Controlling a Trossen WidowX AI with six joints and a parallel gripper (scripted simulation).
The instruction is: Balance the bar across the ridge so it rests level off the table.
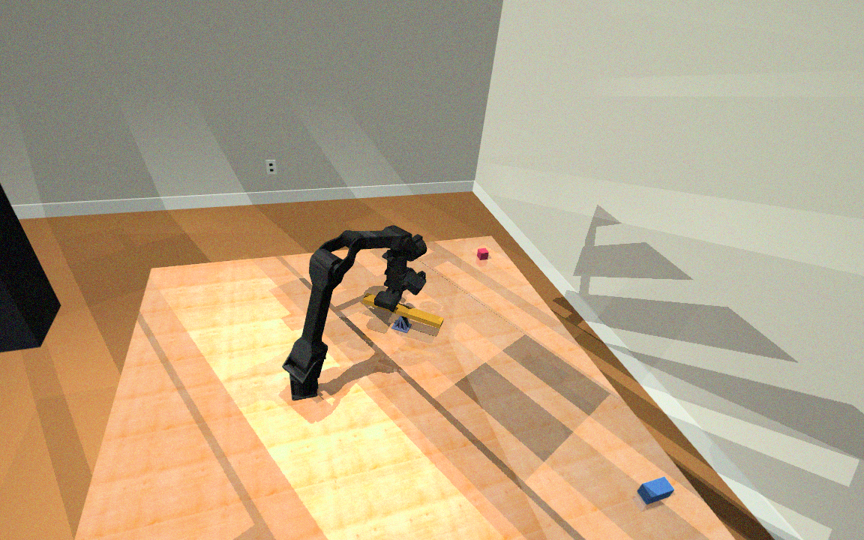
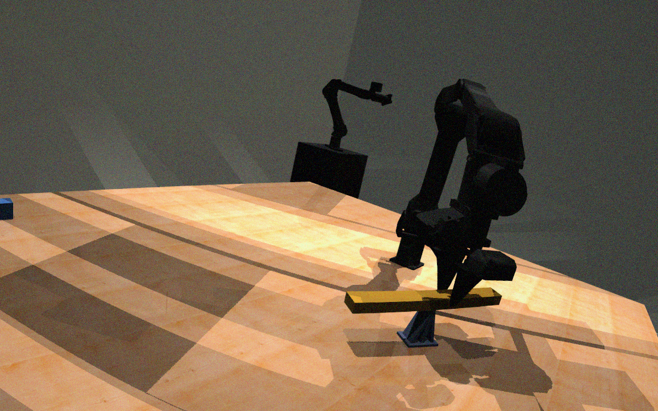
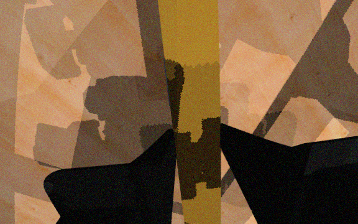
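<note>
Gripping bar [image 2: 402,300], seemingly atop ridge [image 2: 418,329]

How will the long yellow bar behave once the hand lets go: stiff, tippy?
Likely stiff: the long yellow rectangular bar shows no sag, though the hand grips it off-centre. Probably tippy: only the narrow blue ridge support holds it up. Its flat faces suggest it won't roll.
</note>
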